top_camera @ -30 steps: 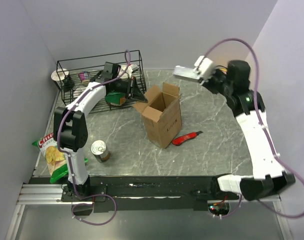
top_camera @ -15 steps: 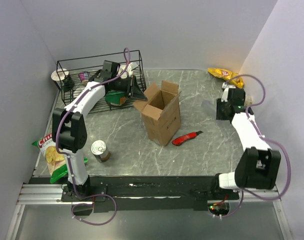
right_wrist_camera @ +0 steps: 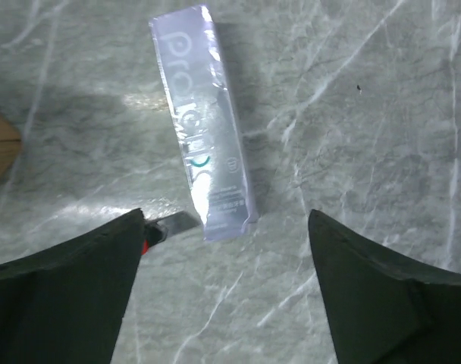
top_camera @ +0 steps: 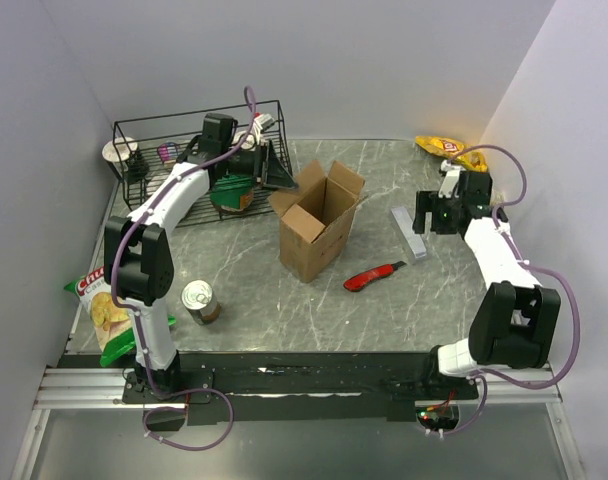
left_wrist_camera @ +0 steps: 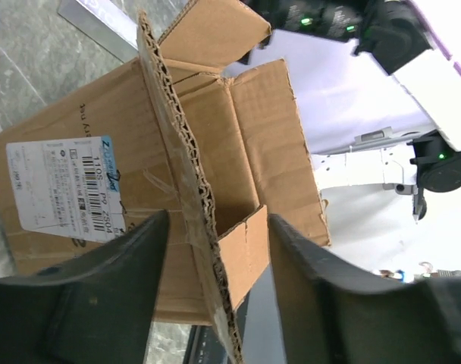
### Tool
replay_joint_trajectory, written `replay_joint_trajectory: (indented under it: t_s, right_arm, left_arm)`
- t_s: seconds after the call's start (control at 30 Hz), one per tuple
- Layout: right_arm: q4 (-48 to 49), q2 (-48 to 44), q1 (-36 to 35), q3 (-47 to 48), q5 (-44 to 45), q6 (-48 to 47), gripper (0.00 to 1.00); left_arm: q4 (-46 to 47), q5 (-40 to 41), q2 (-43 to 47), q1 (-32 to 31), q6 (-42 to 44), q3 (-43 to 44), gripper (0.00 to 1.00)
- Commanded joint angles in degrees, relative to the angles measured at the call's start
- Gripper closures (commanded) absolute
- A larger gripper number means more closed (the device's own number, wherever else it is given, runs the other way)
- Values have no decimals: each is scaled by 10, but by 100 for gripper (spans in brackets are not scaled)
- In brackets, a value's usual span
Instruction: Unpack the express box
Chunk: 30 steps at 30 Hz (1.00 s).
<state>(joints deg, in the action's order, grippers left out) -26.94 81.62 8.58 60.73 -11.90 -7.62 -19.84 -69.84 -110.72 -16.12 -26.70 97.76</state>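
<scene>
Brown corrugated cardboard: the express box (top_camera: 319,225) stands upright near the middle of the grey marbled table (top_camera: 234,275), top flaps open, white label (left_wrist_camera: 60,186) on 1 side wall. I cannot see its bottom from any view, so I cannot say whether anything is left inside.

Left gripper (left_wrist_camera: 219,221): jaws parted and straddling the raw edge of 1 flap (left_wrist_camera: 177,144), with daylight showing on both sides, so nothing is clamped. The arm reaches in from the wire basket (top_camera: 199,113) side.

Right gripper (top_camera: 431,213): fingers (right_wrist_camera: 71,280) spread wide and holding nothing, poised over a silvery-lilac carton (right_wrist_camera: 204,144) that lies flat on the table, well apart from the box. A red utility knife (top_camera: 374,276) lies between carton and box, its tip just beside the left-hand finger in the right wrist view.

Hazards, as I judge them:
1. If I pull the left arm sideways, either finger could hook the flap and drag or topple the box, which looks light.
2. If I close the left jaws here, I pinch cardboard, not contents.
3. If I lower or swing the right arm carelessly, a finger could strike the knife and send it skidding, or shove the carton toward the table edge.
</scene>
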Motion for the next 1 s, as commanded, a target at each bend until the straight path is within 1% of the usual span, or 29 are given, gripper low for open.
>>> replay_joint_trajectory:
  t_s: [0.0, 0.03, 0.07, 0.13, 0.17, 0.27, 0.4, 0.43, 0.63, 0.7, 0.73, 0.77, 0.83, 0.87, 0.97]
  right_arm:
    - [-69, -45, 4, 82, -29, -12, 0]
    - [-76, -55, 4, 91, -20, -3, 0]
    - [-92, -58, 5, 103, -10, 22, 0]
    - [-101, -66, 4, 136, 38, 57, 0]
    - [-102, -70, 0, 144, 63, 93, 0]
    - [-111, -81, -8, 175, 142, 121, 0]
    - [-139, -93, -16, 223, 167, 124, 0]
    - [-146, -96, -19, 230, 172, 124, 0]
    - [-193, -131, -20, 265, 188, 117, 0]
    - [-203, -141, -20, 285, 190, 103, 0]
    - [-224, -145, -20, 301, 199, 92, 0]
    - [-240, -145, -21, 347, 211, 65, 0]
    - [-264, -153, -20, 383, 235, 39, 0]
    - [-279, -161, -20, 396, 229, 8, 0]
    - [-279, -196, -21, 383, 190, -23, 0]
  left_arm:
    - [10, -21, 23, 13, 5, 33, 36]
    - [9, -16, 23, 15, 8, 40, 33]
    - [7, -15, 23, 17, 16, 47, 4]
    - [8, -13, 26, 25, 23, 73, 4]
    - [11, -13, 29, 28, 21, 80, 4]
    - [44, -19, 34, 37, 0, 103, 4]
    - [108, -14, 45, 58, -40, 104, 3]
    - [105, -10, 45, 62, -41, 107, 4]
    - [55, 39, 47, 88, -3, 127, 3]
    - [31, 66, 49, 97, 28, 145, 3]
    - [12, 79, 50, 101, 41, 154, 4]
    - [-25, 96, 52, 107, 68, 171, 4]
    - [-59, 134, 61, 130, 93, 179, 4]
    - [-78, 145, 73, 140, 109, 176, 3]
    - [-97, 193, 87, 177, 131, 176, 4]
